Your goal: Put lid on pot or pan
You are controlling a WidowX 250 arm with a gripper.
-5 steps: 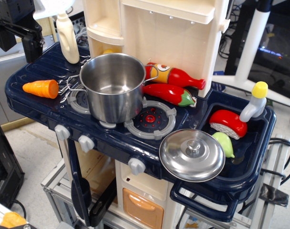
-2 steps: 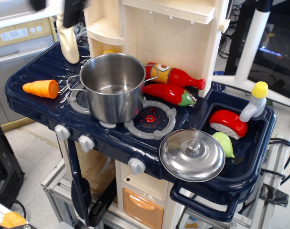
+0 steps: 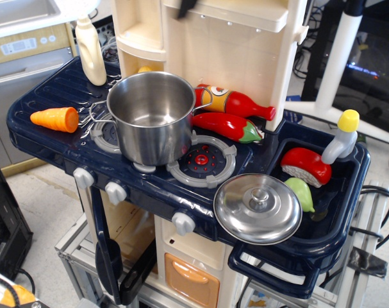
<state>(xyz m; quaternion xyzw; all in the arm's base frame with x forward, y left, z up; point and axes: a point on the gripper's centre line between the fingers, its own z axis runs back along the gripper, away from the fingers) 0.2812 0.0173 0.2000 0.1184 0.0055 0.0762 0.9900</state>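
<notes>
Only a dark bit of the pincer (image 3: 186, 6) peeks in at the top, so I cannot tell if it is open. The round shiny steel lid (image 3: 257, 208) lies on the dark blue toy stove top's (image 3: 47, 128) front edge, apart from the shiny steel pot (image 3: 150, 115) on a burner.

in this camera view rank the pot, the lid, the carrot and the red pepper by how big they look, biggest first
1. pot
2. lid, though it sits nearer the camera
3. red pepper
4. carrot
</notes>
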